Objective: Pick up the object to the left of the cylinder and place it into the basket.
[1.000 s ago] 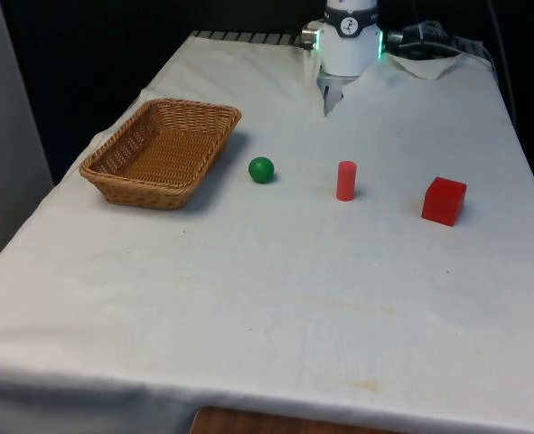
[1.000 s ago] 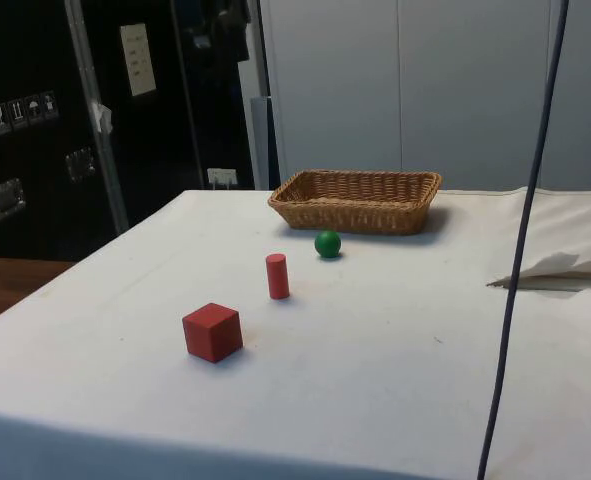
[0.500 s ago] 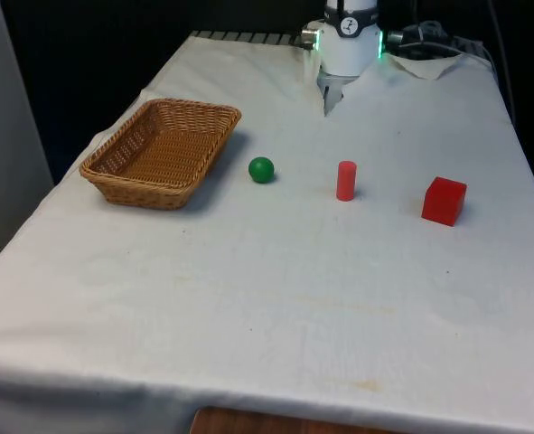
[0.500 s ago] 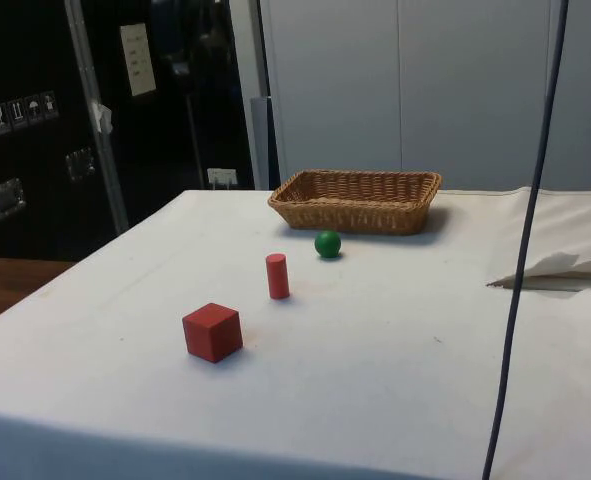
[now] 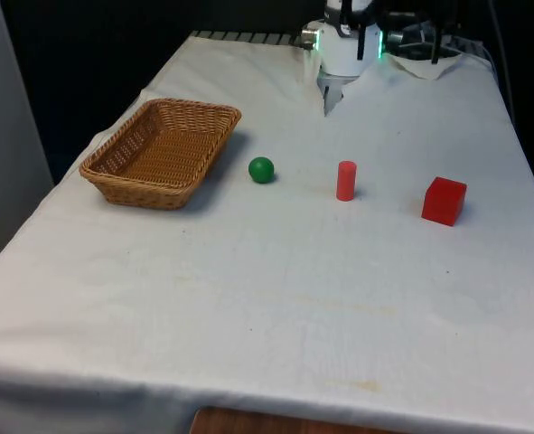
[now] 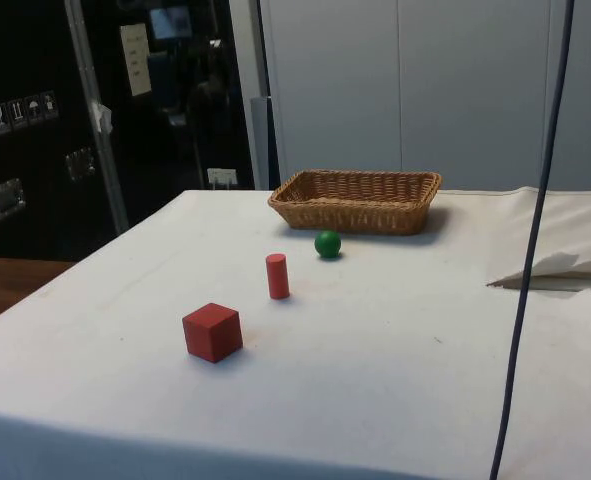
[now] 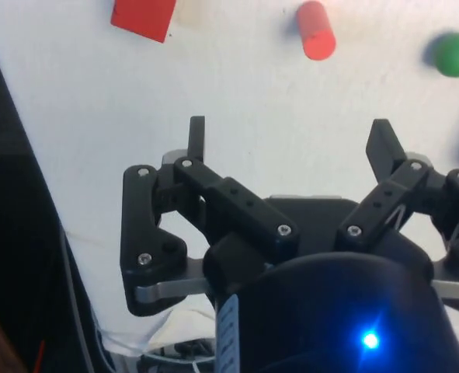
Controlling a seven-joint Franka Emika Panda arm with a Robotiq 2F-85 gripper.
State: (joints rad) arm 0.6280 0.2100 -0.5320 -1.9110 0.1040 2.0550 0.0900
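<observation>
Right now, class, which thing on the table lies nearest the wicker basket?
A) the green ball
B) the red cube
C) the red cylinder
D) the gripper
A. In the front view the green ball lies just off the wicker basket on the white cloth, with the red cylinder farther along and the red cube farthest; the side view gives the same order.

Count on desk (image 5: 276,298): one green ball (image 5: 261,169); one red cylinder (image 5: 345,181); one red cube (image 5: 444,201); one wicker basket (image 5: 113,170), nothing inside it; four items total, three of them small blocks; one gripper (image 7: 290,144).
</observation>
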